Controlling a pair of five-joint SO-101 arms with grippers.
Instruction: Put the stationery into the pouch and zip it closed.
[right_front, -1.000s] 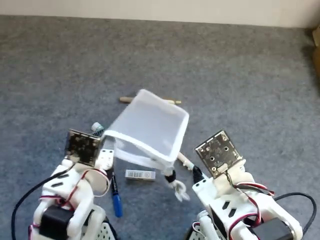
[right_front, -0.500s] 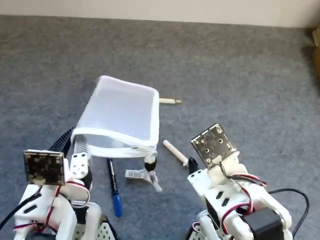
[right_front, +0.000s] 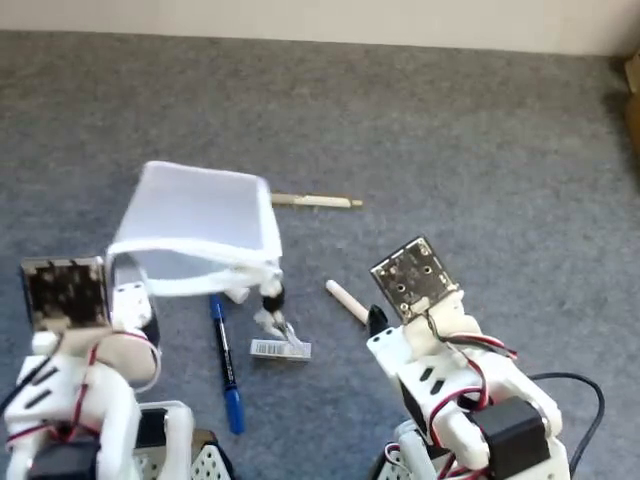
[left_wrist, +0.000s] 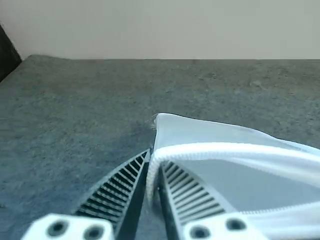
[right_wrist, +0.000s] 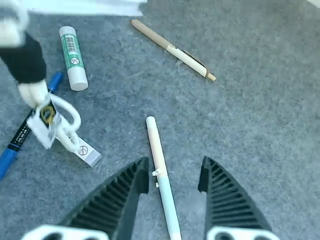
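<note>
The pouch (right_front: 200, 225) rim is pinched by the left hand (left_wrist: 153, 161); the open right hand (right_wrist: 173, 162) is best lowered squarely astride the pale pen (right_wrist: 155, 145).

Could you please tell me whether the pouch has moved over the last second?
Yes. The pouch, held by the left gripper, has shifted left, uncovering the beige pen, which stayed put.

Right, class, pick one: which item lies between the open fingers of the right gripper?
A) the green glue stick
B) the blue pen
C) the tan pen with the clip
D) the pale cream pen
D: in the right wrist view the pale cream pen lies lengthwise in the gap between the spread fingers of the right gripper.
</note>
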